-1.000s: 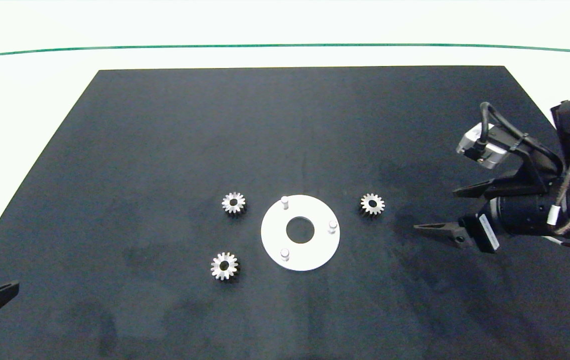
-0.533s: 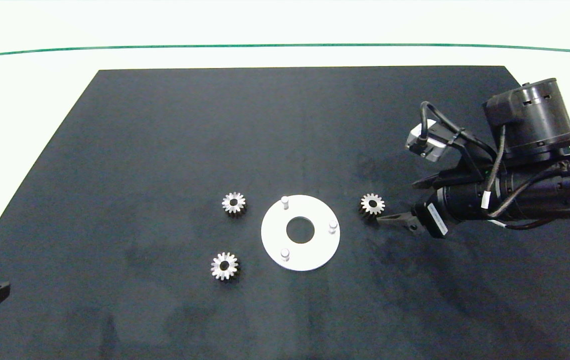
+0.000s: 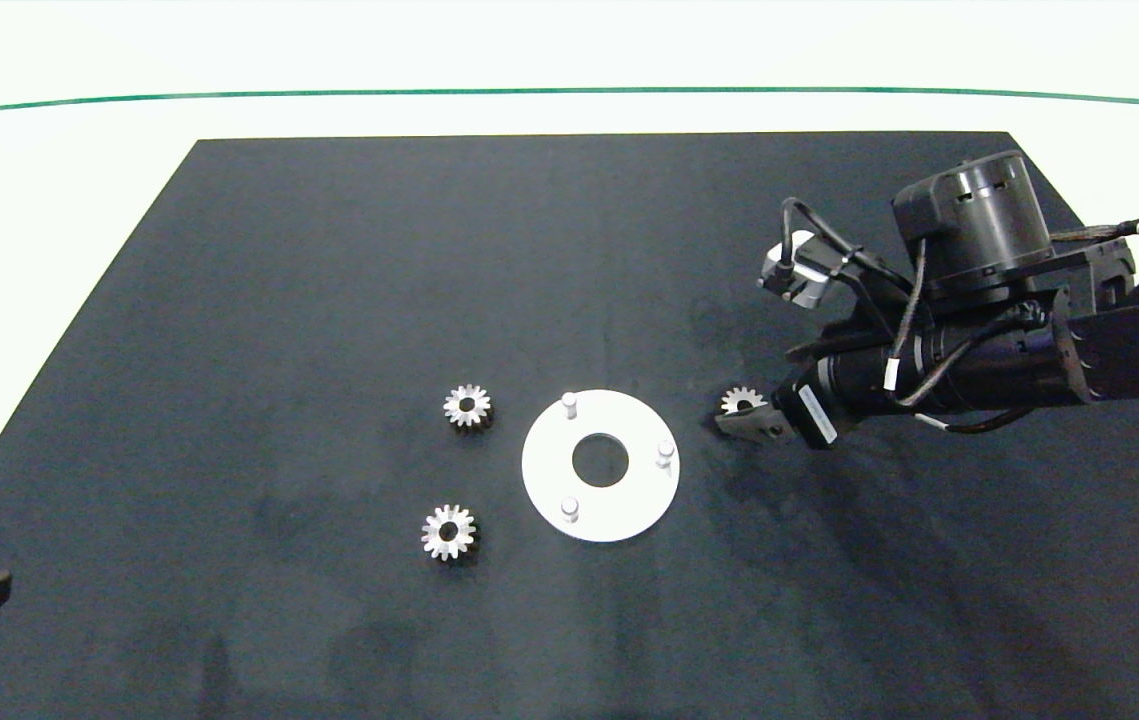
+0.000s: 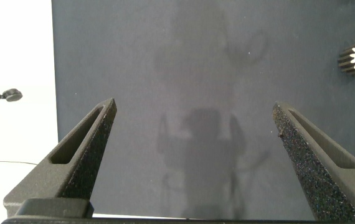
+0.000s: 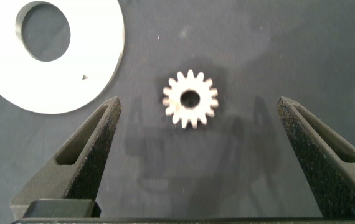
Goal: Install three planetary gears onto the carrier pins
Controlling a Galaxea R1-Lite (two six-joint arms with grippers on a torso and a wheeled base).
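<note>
Right tool [image 5: 193,143] wide open, straddling planetary gear [image 5: 190,99] beside white disc [image 5: 96,68].

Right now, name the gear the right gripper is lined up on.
The gear right of the white disc, between the open right gripper fingers; the other two lie left of it.

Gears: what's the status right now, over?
Right end effector open, straddling right gear. Left end effector open, parked at mat edge. All pins bare. Nothing in the way.
</note>
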